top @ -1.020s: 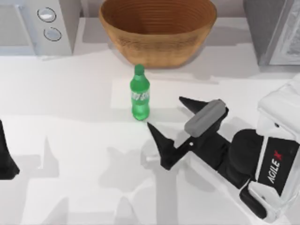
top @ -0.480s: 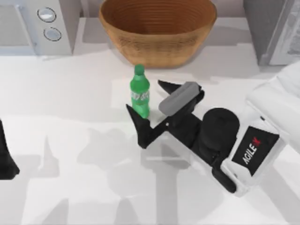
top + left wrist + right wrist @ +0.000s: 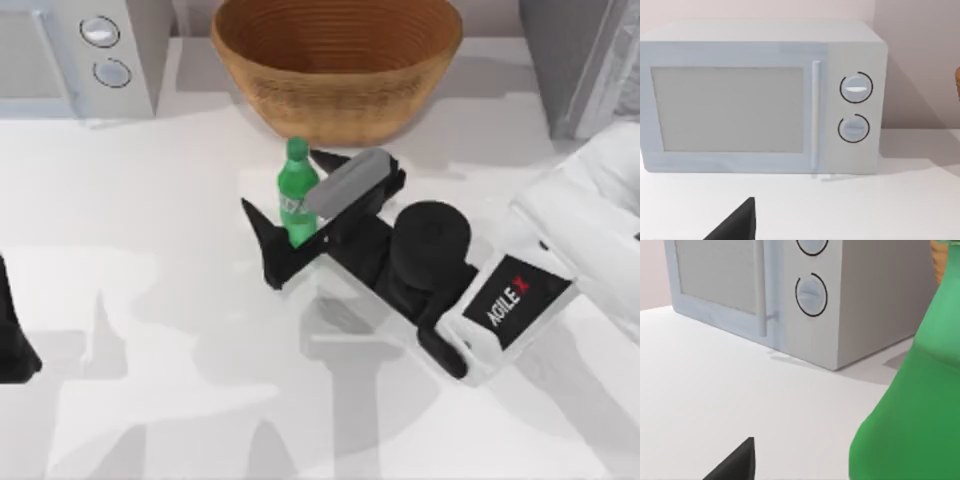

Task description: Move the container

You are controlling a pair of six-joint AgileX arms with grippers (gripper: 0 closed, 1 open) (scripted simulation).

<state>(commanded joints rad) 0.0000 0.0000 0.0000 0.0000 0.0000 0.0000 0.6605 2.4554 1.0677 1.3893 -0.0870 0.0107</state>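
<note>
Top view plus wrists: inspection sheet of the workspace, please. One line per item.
Surface: white table, shadows only.
Job's things: green bottle upright, capped, in front of the basket.
Clutter: nothing seen.
Grippers: right hand open, one finger either side of the bottle, no contact visible; left hand parked at the table's left edge.
Cables: nothing seen.
Surroundings: brown woven basket at the back centre; microwave at the back left, door shut; a grey appliance at the back right.
</note>
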